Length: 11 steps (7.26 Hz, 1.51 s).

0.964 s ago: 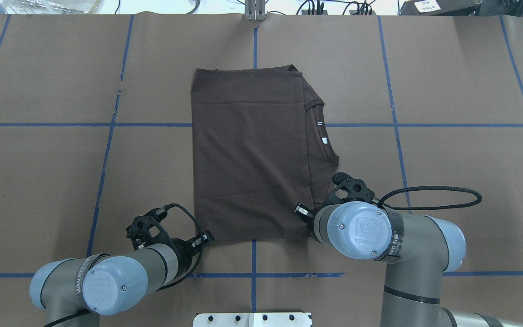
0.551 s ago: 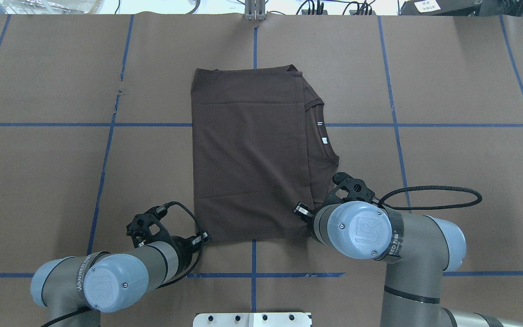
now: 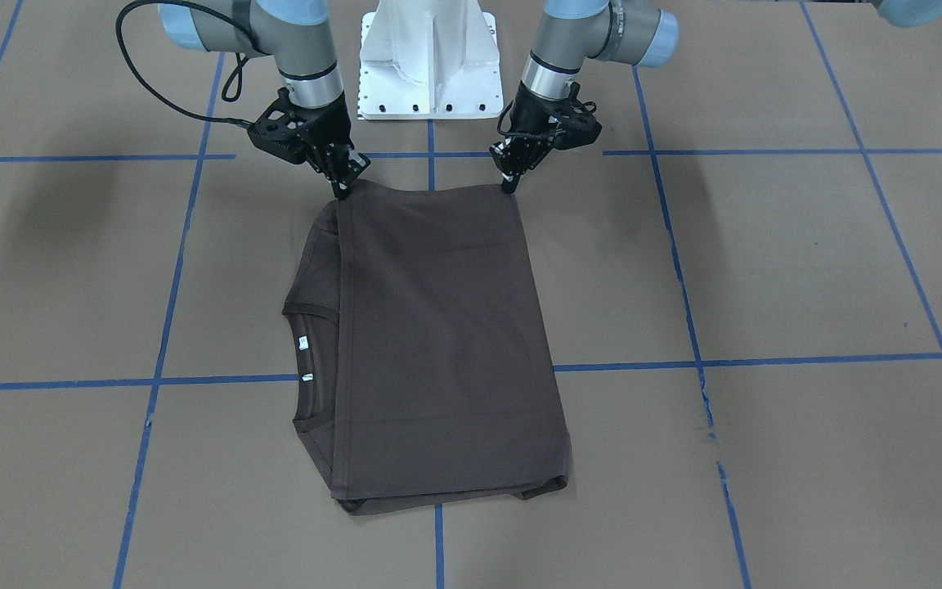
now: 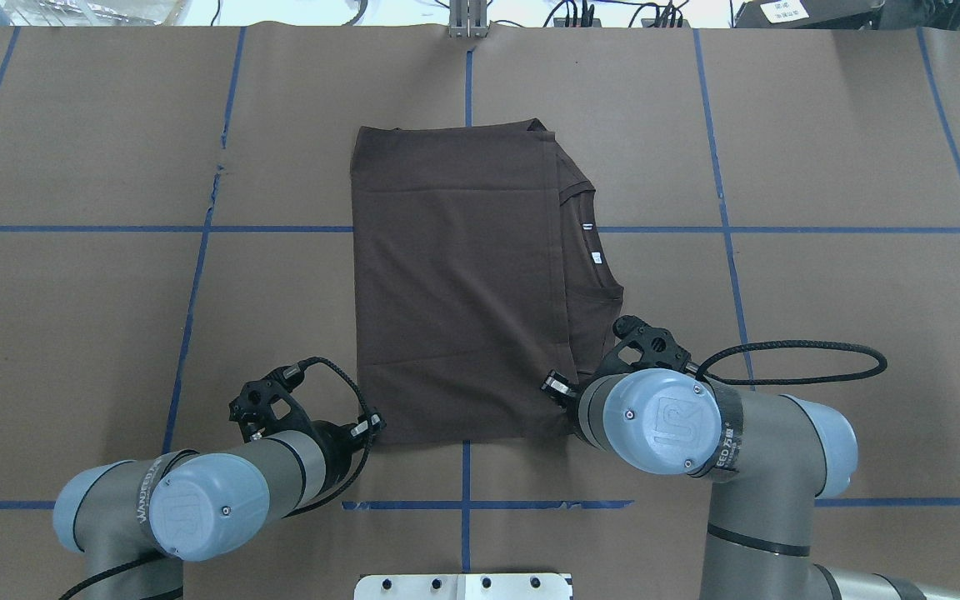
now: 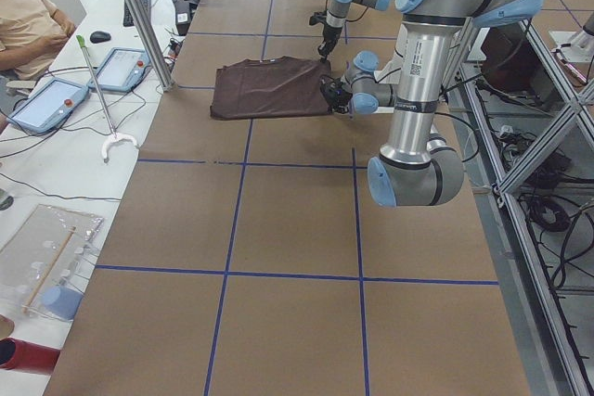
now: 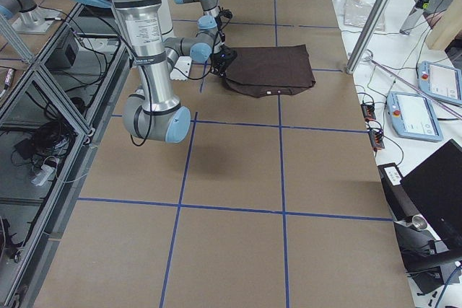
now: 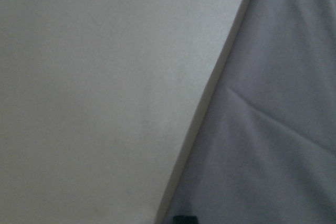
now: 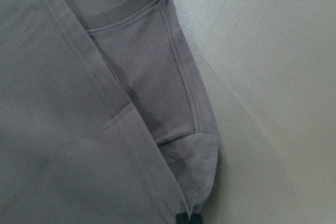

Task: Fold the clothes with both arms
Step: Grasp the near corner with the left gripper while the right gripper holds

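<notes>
T-shirt lies mid-frame on the tabletop, already a folded rectangle; left end effector and right end effector, fingers closed, pinch its lower corners overhead; a last halving likely remains

Left pincer, right pincer, both low, closed

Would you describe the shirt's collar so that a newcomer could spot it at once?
On the brown table, a dark brown T-shirt lies folded into a rectangle near the middle. The collar is the ribbed curved band peeking from under the folded panel on the robot's right side; two tiny white tags just inside it mark it out from the plain cloth.
</notes>
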{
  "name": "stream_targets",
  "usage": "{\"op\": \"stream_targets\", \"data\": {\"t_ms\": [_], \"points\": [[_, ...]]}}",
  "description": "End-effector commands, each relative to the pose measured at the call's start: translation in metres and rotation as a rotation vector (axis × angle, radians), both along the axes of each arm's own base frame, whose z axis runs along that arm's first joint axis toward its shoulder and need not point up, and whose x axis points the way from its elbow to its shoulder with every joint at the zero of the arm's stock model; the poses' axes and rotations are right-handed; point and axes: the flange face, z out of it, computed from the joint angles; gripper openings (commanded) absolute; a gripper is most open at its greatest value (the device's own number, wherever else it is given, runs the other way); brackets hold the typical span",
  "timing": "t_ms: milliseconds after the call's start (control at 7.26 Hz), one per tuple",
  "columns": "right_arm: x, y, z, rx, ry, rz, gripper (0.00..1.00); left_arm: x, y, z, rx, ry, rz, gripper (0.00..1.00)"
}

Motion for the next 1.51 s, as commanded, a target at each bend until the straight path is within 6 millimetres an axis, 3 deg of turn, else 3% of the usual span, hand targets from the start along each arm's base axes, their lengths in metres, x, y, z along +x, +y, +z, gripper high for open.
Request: {"op": "stream_targets", "data": {"t_ms": [0, 138, 275, 413, 1377], "points": [[0.001, 0.001, -0.002, 0.001, -0.005, -0.001, 0.0, -0.008, -0.01, -0.006, 0.004, 0.012, -0.017, 0.0], [0.002, 0.001, -0.002, 0.001, -0.005, -0.001, 0.0, -0.002, -0.004, 0.0, 0.0, 0.001, -0.006, 0.0], [0.001, 0.001, -0.001, 0.001, -0.003, -0.001, 0.0, 0.006, -0.004, -0.006, 0.002, 0.008, -0.004, 0.54], [0.001, 0.002, -0.001, 0.001, -0.003, -0.002, 0.0, 0.017, -0.006, 0.001, -0.003, -0.011, -0.003, 0.59], [0.001, 0.001, 0.0, 0.001, -0.002, 0.001, 0.0, 0.011, -0.004, -0.005, -0.012, -0.07, -0.004, 0.57]]}}
